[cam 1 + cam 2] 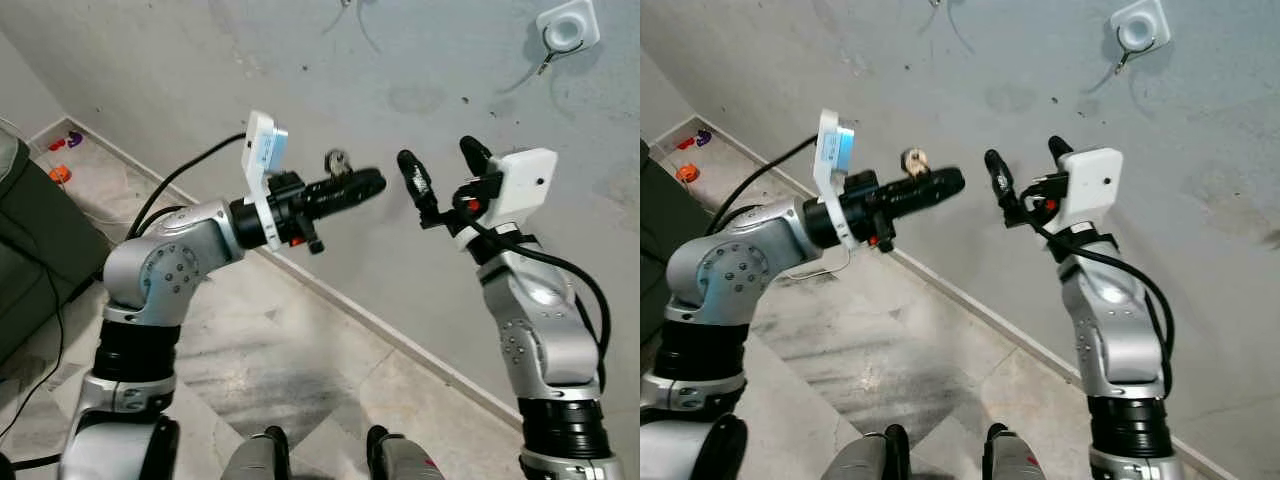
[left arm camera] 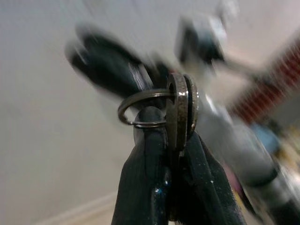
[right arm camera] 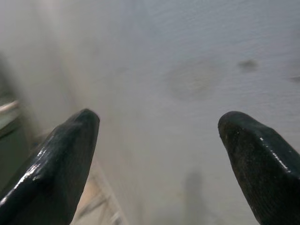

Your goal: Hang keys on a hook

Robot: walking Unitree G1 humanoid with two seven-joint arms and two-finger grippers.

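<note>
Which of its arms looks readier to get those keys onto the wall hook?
The left. Its gripper is shut on the keys, ring poking out. The right gripper is open with nothing in it, though it sits nearer the white hook high on the wall, so a handover might be planned.

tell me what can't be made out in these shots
- Keys: cuts and count hidden, seen edge-on between the left gripper fingers in the left wrist view.
- Right gripper: blurred behind the keys in the left wrist view.
- Hook: too small to read in the eye views.
</note>
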